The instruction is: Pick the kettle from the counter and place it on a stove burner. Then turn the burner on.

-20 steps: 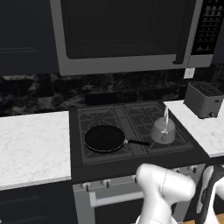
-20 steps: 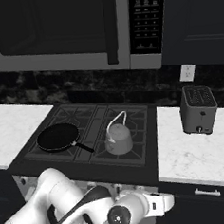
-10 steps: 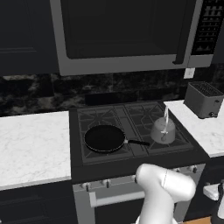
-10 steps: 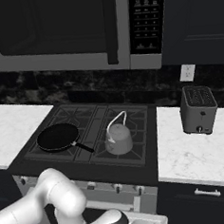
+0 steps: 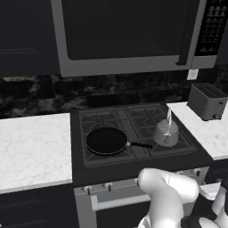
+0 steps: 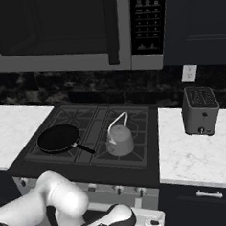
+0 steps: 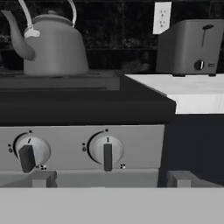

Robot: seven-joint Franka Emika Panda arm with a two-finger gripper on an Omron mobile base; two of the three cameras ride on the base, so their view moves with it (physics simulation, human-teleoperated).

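Kettle (image 5: 165, 132) sits on the front-right stove burner (image 5: 171, 140), at 3 o'clock from the frying pan (image 5: 106, 140). Step in hand: the knob (image 7: 106, 151). Advance square, pinch its ridge, then twist. Jaws' spread: wide open.

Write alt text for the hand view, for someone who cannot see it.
Close, low view of a stove front: two round knobs, one with its bar upright, the other slightly tilted. Above them a grey kettle sits on the black cooktop. To the right, a toaster stands on the white counter below a wall outlet.
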